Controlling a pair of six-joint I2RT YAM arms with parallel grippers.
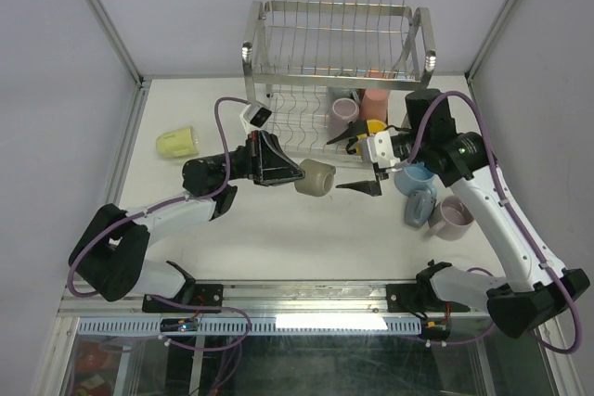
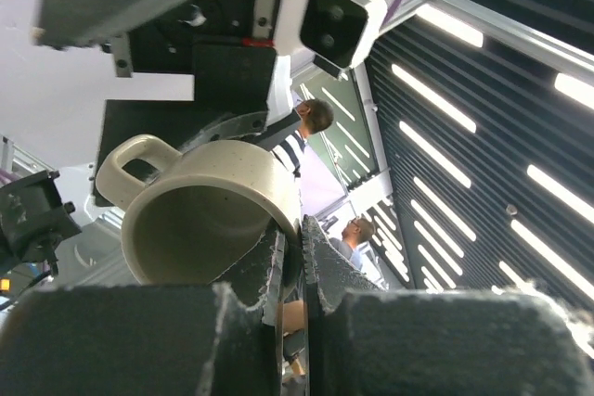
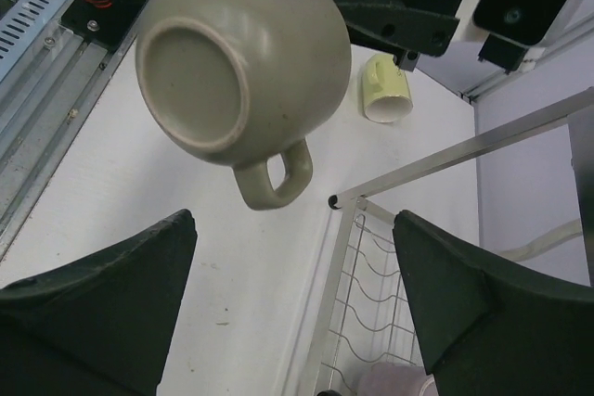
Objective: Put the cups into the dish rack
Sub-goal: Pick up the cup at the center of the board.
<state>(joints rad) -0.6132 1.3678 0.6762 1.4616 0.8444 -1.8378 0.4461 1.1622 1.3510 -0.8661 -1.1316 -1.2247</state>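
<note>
Beige mug (image 3: 241, 53) held sideways, base facing right pincer (image 3: 290, 224)

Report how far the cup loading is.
Done: a mauve mug and a pink mug sit in the dish rack's lower tier. In hand: the left gripper pinches the grey-beige mug's rim, the open right gripper facing it. Left: the pale green mug and three mugs by the right arm.

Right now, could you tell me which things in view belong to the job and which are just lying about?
Job: beige mug, held by left tool; pale yellow mug; light blue mug; grey-blue mug; mauve mug; dish rack.
Not the job: purple cables; enclosure frame.
</note>
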